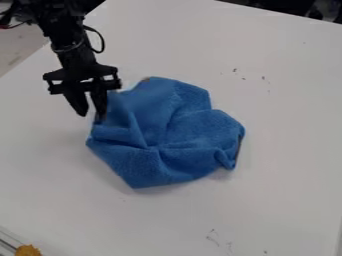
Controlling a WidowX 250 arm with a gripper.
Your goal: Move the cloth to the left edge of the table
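One blue cloth (167, 142), crumpled on the table (280, 100), well in from the left edge.
Probably light, soft and limp, in no danger of breaking, but apt to trail or bunch when dragged; best pinched by the fold on the side toward the left edge, right beside the black gripper (91, 116), jaws spread with nothing between. Toward the near left corner, perhaps a tray (9, 246), with an orange-brown lump (27, 251) inside or beside, impossible to tell which.

Bright light leaves soft shadow (quite faint) beside the cloth (160, 135).

One cloth (167, 135), one pincer (91, 116)
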